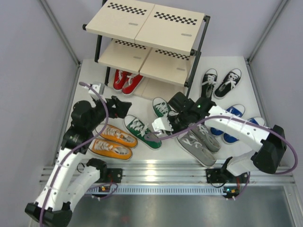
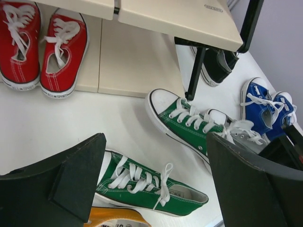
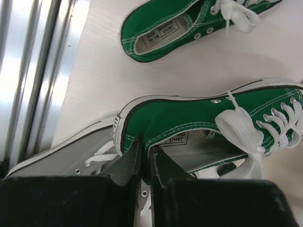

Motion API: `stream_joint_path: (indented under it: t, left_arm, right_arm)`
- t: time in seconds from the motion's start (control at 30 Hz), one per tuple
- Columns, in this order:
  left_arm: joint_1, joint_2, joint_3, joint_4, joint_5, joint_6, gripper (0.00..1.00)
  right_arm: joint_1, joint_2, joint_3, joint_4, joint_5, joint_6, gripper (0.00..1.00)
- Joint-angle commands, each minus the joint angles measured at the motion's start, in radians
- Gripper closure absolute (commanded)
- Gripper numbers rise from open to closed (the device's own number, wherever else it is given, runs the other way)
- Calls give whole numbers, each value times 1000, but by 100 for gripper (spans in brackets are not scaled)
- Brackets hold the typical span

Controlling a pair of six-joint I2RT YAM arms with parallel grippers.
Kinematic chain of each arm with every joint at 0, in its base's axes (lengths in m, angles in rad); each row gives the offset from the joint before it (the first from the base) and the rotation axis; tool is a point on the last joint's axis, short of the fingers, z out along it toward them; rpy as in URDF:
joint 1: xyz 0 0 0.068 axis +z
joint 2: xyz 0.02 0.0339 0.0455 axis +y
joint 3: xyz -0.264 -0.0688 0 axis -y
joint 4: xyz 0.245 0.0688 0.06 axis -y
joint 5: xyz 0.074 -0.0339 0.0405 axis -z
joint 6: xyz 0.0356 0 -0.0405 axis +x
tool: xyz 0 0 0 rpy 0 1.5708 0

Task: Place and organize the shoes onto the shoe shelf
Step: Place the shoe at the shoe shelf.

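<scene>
Right gripper (image 3: 146,150) was clamped on the heel collar of one green shoe (image 3: 189,118), its two fingers nearly together with the canvas rim pinched between them. That shoe was held clear of the table (image 1: 222,64), in front of the shoe shelf (image 1: 142,21) and just beside the grey pair (image 1: 199,142). Left gripper (image 2: 156,142) hung spread wide with nothing between its jaws, above the other green shoe (image 1: 142,131), which sat upright on the table near the orange pair (image 1: 112,142).

Of the six pairs, only the red pair (image 1: 125,81) was on the shelf. It stood side by side on the lowest tier, toes pointing inward and heels at the front edge. The top tier was bare, and so was the middle tier, as far as the overhead view showed it.

Everything else but the gripped green shoe was on the table:
- the other green shoe
- the orange pair, at the left
- the grey pair, close to the right arm
- the blue pair (image 1: 236,117), further right
- the black pair (image 1: 220,82), beside the shelf's right legs

By that count the job was in its early part — one pair shelved, five to go. The green pair looked to be the one in hand, with one shoe gripped and its mate not yet taken up.
</scene>
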Motion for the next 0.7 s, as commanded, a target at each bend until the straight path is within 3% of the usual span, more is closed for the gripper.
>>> stream_joint_path:
  t: [0.0,0.37,0.67]
  left_arm:
    - [4,-109,-46,-34,-28,84,8]
    - [4,-342,-192,-36,5,131,7]
    - [4,-368,-214,-36,18,131,7]
  right_arm:
    - [-23,11,86,159,77,38,100]
    - [-71,128,118,399,273,110,100]
    - [-131,254,155,547,338,185,100]
